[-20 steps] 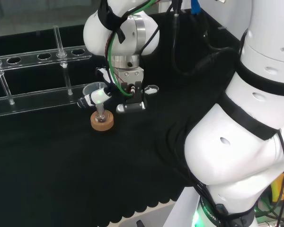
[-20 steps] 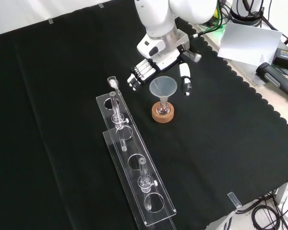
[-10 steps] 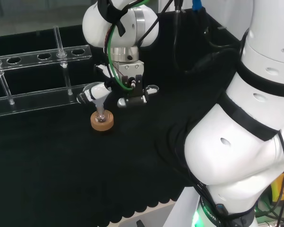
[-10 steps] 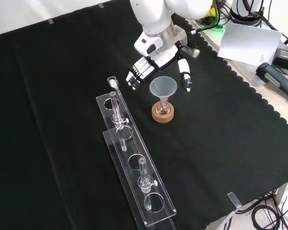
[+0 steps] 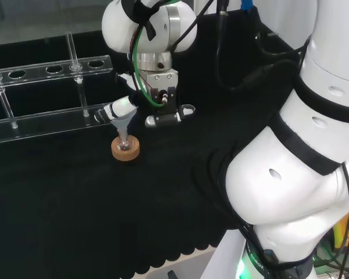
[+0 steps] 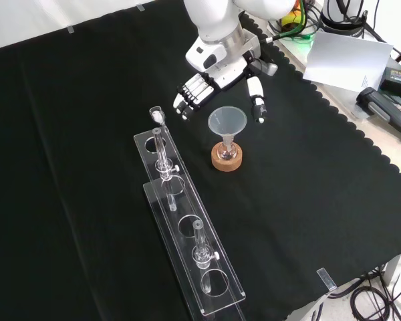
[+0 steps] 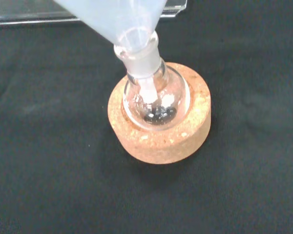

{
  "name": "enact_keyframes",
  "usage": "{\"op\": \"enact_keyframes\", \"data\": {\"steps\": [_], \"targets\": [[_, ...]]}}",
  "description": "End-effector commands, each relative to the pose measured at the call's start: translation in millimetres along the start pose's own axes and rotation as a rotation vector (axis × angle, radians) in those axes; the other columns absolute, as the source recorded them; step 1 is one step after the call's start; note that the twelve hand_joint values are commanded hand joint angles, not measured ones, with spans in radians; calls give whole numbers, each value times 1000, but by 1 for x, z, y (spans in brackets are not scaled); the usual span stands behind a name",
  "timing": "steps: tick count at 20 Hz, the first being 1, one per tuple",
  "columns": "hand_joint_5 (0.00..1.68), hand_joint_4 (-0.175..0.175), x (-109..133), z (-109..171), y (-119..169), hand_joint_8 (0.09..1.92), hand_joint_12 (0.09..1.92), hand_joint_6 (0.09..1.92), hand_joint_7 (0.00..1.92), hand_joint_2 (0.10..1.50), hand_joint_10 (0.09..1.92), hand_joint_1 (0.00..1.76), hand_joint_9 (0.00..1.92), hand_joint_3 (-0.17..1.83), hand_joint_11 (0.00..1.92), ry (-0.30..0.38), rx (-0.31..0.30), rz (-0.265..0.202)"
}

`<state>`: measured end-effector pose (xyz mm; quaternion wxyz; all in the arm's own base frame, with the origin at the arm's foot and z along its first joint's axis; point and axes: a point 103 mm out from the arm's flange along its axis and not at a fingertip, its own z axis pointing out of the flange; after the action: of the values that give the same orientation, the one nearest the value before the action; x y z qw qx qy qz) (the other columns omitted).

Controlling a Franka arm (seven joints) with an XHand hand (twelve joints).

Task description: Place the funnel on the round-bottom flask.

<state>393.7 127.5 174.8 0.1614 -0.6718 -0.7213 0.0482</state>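
A translucent funnel [image 6: 227, 121] stands upright with its stem in the neck of a small clear round-bottom flask [image 6: 226, 148]. The flask rests in a cork ring [image 6: 226, 160] on the black cloth. My hand [image 6: 222, 70] hangs above and behind the funnel, apart from it, open with its fingers [image 6: 190, 94] and thumb [image 6: 256, 101] spread to either side. In the head view the hand [image 5: 157, 96] sits just above the funnel [image 5: 121, 121] and cork ring [image 5: 125, 150]. Up close, the wrist view has the funnel [image 7: 122, 19] seated in the flask [image 7: 154, 97] on the ring [image 7: 185, 139].
One long clear two-tier rack holding a couple of glass tubes lies left of the flask in the front view, and at the far left in the head view. A small clear vial [image 6: 156, 115] stands by the rack's end. White paper [image 6: 344, 60] lies beyond the scalloped cloth edge.
The hand has lifted up and away from the funnel, toward the top of the front view. The funnel stays seated in the flask.
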Motion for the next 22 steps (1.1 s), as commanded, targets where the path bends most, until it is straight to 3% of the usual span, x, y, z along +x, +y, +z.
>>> {"op": "enact_keyframes", "data": {"steps": [1,11,22], "targets": [[0,33,-2,-24,-5,87,325,87,0,520,87,256,0,6,0,-12,-29,-19],[0,26,-7,-35,-4,87,337,87,0,531,87,252,0,10,0,-21,-60,-15],[0,23,-6,-32,-7,87,341,87,0,533,87,253,0,10,0,-9,-39,-18]]}}
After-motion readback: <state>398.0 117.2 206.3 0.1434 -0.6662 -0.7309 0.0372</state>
